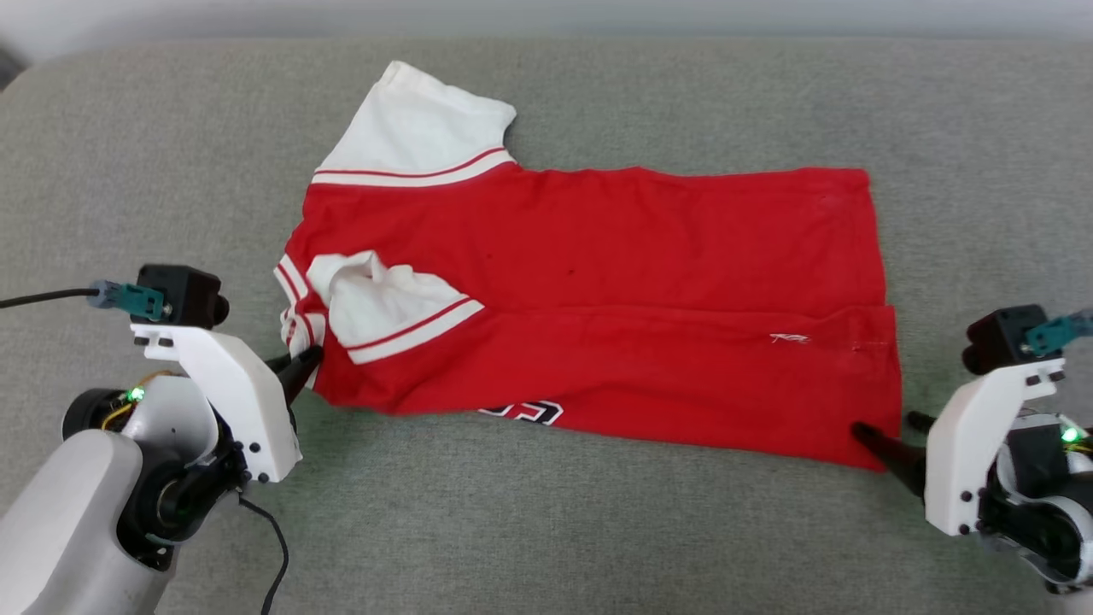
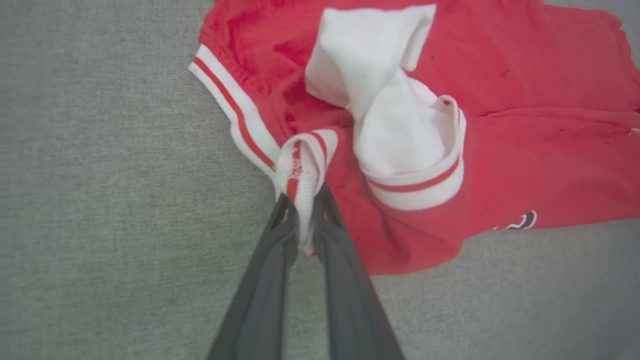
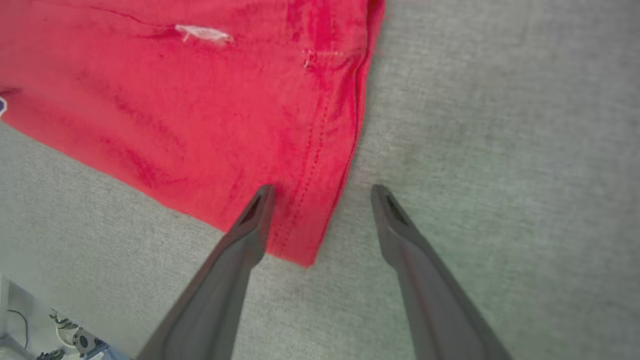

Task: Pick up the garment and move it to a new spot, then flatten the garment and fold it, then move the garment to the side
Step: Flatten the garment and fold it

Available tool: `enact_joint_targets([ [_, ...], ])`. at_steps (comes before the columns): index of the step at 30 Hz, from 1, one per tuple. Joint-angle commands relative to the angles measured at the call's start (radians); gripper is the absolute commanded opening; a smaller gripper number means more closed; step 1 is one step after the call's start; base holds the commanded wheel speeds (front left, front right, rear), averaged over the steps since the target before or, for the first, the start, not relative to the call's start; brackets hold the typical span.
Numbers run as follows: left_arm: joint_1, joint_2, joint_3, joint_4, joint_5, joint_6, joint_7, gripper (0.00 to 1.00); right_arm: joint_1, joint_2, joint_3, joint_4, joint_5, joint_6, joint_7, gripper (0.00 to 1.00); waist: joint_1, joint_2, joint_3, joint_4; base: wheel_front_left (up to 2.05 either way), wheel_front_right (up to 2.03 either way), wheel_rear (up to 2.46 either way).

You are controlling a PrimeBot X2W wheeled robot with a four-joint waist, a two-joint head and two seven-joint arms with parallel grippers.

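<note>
Red T-shirt [image 1: 598, 282]: lay half-folded lengthwise across the grey upholstered cushion [image 1: 598, 530], with the white sleeve [image 1: 384, 307] tucked on top.
Striped trim [image 2: 300, 165]: was pinched between the nearly closed fingers of the left gripper [image 2: 302, 200], probably to carry that end over.
Right gripper [image 3: 322, 190]: fingers were spread wide, straddling the hem corner [image 3: 300, 240] and holding nothing, apparently ready to pinch it.

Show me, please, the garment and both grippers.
garment [image 1: 598, 256], head view, red body panel.
left gripper [image 2: 304, 196], left wrist view, between fingertips pinching the garment.
right gripper [image 3: 322, 189], right wrist view, between open fingertips.
</note>
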Motion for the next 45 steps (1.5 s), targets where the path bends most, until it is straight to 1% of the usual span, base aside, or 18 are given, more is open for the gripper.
enact_joint_targets([
  [1, -0.016, 0.004, 0.01, -0.019, 0.009, 0.009, -0.015, 0.0, -0.025, 0.012, 0.01, 0.048, 0.009, 0.0, 0.007, 1.0, -0.0001, 0.0, 0.023, 0.02, 0.0, 0.0, 0.0],
  [2, -0.012, 0.009, 0.013, -0.037, 0.016, 0.017, -0.024, 0.0, -0.026, 0.036, 0.037, 0.126, 0.021, 0.0, 0.024, 1.0, -0.0001, 0.0, 0.03, 0.027, 0.0, 0.0, 0.0],
  [4, -0.003, 0.011, 0.013, -0.045, 0.018, 0.021, -0.026, 0.0, -0.022, 0.047, 0.06, 0.164, 0.037, 0.0, 0.034, 1.0, -0.0001, 0.0, 0.032, 0.029, 0.0, 0.0, 0.0],
  [5, 0.003, 0.011, 0.014, -0.047, 0.018, 0.024, -0.029, 0.0, -0.022, 0.048, 0.072, 0.177, 0.044, 0.0, 0.037, 0.41, -0.0001, 0.0, 0.032, 0.029, 0.0, 0.0, 0.0],
  [6, 0.009, 0.011, 0.014, -0.048, 0.018, 0.025, -0.03, 0.0, -0.024, 0.048, 0.084, 0.184, 0.046, 0.0, 0.034, 0.0, -0.0001, 0.0, 0.031, 0.029, 0.0, 0.0, 0.0],
  [13, 0.051, 0.01, 0.026, -0.052, 0.021, 0.041, -0.065, 0.0, -0.051, 0.005, 0.094, 0.156, 0.05, 0.001, -0.004, 0.0, -0.0001, 0.0, -0.011, 0.023, 0.0, 0.0, 0.0],
  [17, 0.098, 0.009, 0.032, -0.059, 0.021, 0.054, -0.093, 0.0, -0.036, -0.021, 0.071, 0.116, 0.05, 0.0, -0.024, 0.0, -0.0001, 0.0, -0.065, 0.025, 0.0, 0.0, 0.0],
  [22, 0.189, 0.013, 0.032, -0.071, 0.012, 0.079, -0.113, 0.0, 0.033, -0.029, 0.045, 0.07, 0.042, -0.001, -0.015, 0.0, -0.0001, 0.0, -0.153, 0.024, 0.0, 0.0, 0.0],
  [26, 0.292, 0.016, 0.032, -0.08, -0.007, 0.113, -0.113, 0.0, 0.128, -0.022, 0.025, 0.033, 0.034, -0.001, 0.002, 0.0, -0.0001, 0.0, -0.223, 0.022, 0.0, 0.0, 0.0],
  [28, 0.348, 0.015, 0.024, -0.078, -0.022, 0.124, -0.104, 0.0, 0.182, -0.007, 0.012, 0.018, 0.033, -0.001, 0.006, 0.0, -0.0001, 0.0, -0.248, 0.018, 0.0, 0.0, 0.0],
  [32, 0.416, -0.014, 0.006, -0.057, -0.058, 0.122, -0.094, 0.0, 0.272, 0.034, -0.012, 0.016, 0.026, -0.001, -0.006, 0.0, -0.0001, 0.0, -0.268, 0.014, 0.0, 0.0, 0.0],
  [33, 0.421, -0.03, 0.007, -0.05, -0.073, 0.115, -0.098, 0.0, 0.285, 0.043, -0.017, 0.02, 0.024, -0.001, -0.015, 0.0, -0.0001, 0.0, -0.269, 0.014, 0.0, 0.0, 0.0],
  [34, 0.419, -0.041, 0.012, -0.038, -0.079, 0.111, -0.111, 0.21, 0.297, 0.048, -0.022, 0.024, 0.02, -0.001, -0.035, 0.69, -0.0001, 0.0, -0.269, 0.013, 0.0, 0.0, 0.0],
  [35, 0.411, -0.046, 0.014, -0.023, -0.074, 0.109, -0.123, 0.65, 0.304, 0.059, -0.023, 0.027, 0.023, -0.001, -0.062, 1.0, -0.0001, 0.0, -0.269, 0.013, 0.0, 0.0, 0.0],
  [36, 0.403, -0.056, 0.015, -0.012, -0.076, 0.106, -0.134, 1.0, 0.311, 0.066, -0.022, 0.03, 0.024, -0.001, -0.09, 1.0, -0.0001, 0.0, -0.268, 0.012, 0.0, 0.0, 0.0],
  [40, 0.374, -0.074, 0.038, 0.003, -0.062, 0.104, -0.196, 1.0, 0.3, 0.061, -0.005, -0.007, -0.009, 0.0, -0.261, 1.0, -0.0001, 0.0, -0.273, -0.002, 0.0, 0.0, 0.0],
  [44, 0.336, -0.065, 0.078, -0.017, -0.016, 0.127, -0.283, 1.0, 0.28, 0.068, -0.013, -0.054, -0.067, 0.0, -0.455, 1.0, -0.0001, 0.0, -0.288, -0.024, 0.0, 0.0, 0.0],
  [45, 0.322, -0.061, 0.089, -0.023, -0.002, 0.135, -0.305, 1.0, 0.275, 0.079, -0.018, -0.062, -0.078, 0.0, -0.495, 1.0, -0.0001, 0.0, -0.291, -0.03, 0.0, 0.0, 0.0],
])
